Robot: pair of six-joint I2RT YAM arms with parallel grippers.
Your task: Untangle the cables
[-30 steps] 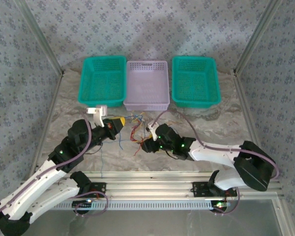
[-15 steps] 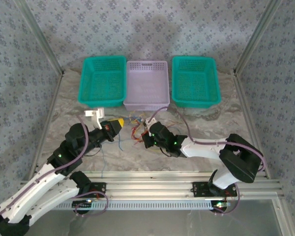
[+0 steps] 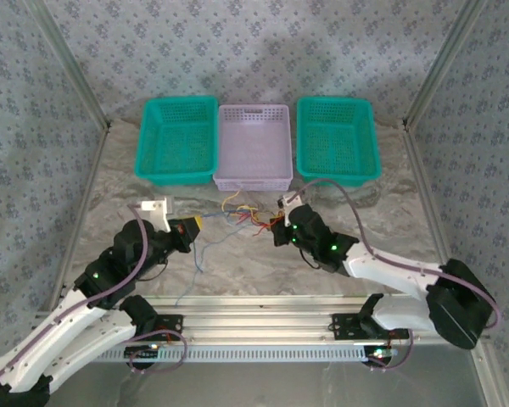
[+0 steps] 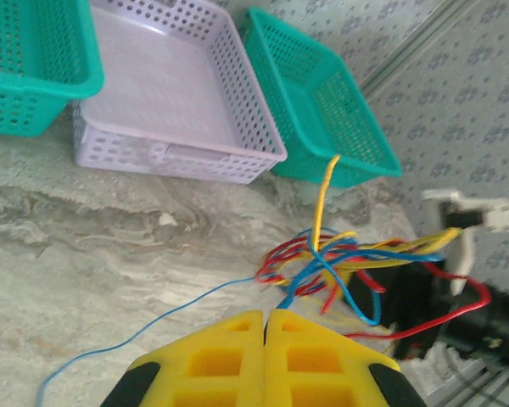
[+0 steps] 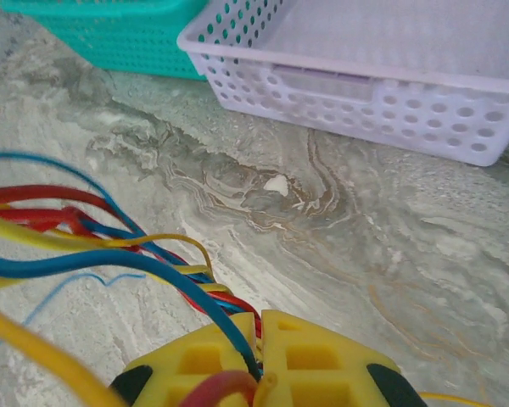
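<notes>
None of the cables are looking freed yet: red, yellow and blue strands are crossing in one knot that is hanging between the two grippers, just ahead of each set of tips. The left gripper is pressing its yellow pads together. A blue strand from the knot is running right down to its tips, so it is probably pinching that one. The right gripper is clamping several strands, blue and red among them, in the seam between its pads. One blue wire is trailing loose over the table behind the left gripper, toward its base, perhaps half out of the tangle. No wire is showing in the three baskets beyond both grippers, so I am judging the work as barely begun. How the strands are looping inside the knot is proving too fine to trace. Faint orange lines to the right of the right gripper may be wire or marble veining.
</notes>
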